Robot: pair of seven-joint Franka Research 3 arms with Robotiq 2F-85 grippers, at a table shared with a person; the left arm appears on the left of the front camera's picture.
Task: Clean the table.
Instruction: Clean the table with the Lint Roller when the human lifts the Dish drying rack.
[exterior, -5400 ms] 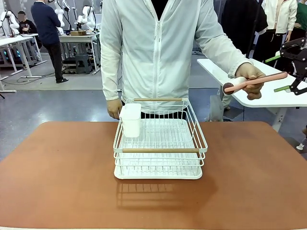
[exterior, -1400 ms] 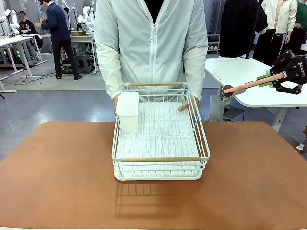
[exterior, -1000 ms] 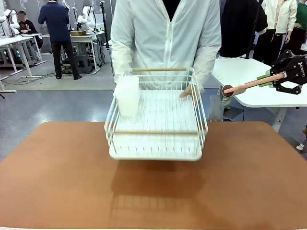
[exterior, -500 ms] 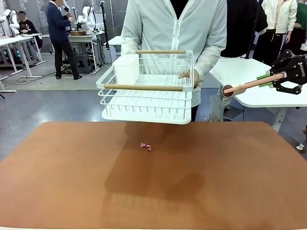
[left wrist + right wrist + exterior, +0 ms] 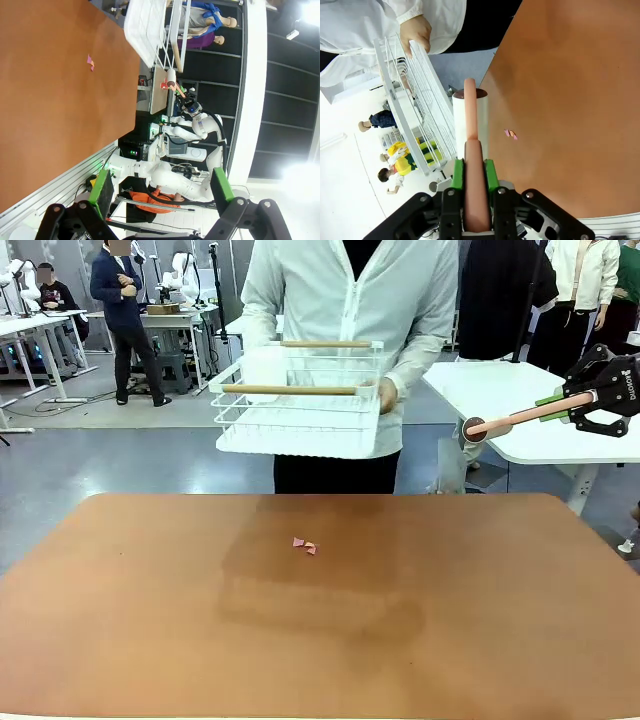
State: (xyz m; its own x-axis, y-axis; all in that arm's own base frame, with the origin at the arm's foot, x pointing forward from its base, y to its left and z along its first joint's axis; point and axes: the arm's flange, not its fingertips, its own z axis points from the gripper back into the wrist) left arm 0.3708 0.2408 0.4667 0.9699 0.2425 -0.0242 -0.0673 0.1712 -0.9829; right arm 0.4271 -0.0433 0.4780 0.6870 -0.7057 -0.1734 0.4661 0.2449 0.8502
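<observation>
Person [image 5: 350, 300] holds the rack [image 5: 298, 425] off the table [image 5: 480, 640] before me; my right gripper [image 5: 562, 404] pinches the roller [image 5: 515, 417] at two o'clock, left gripper [image 5: 159, 187] spread, pink scraps [image 5: 304, 546] near centre not yet cleaned.

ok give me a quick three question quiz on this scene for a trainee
1. True or false: the person holds the rack clear of the table.
2. The right fingers are: A open, B shut on a roller, C shut on a sponge.
3. What lies on the table that needs cleaning?
Key: 1 true. 2 B. 3 pink scraps.
</observation>
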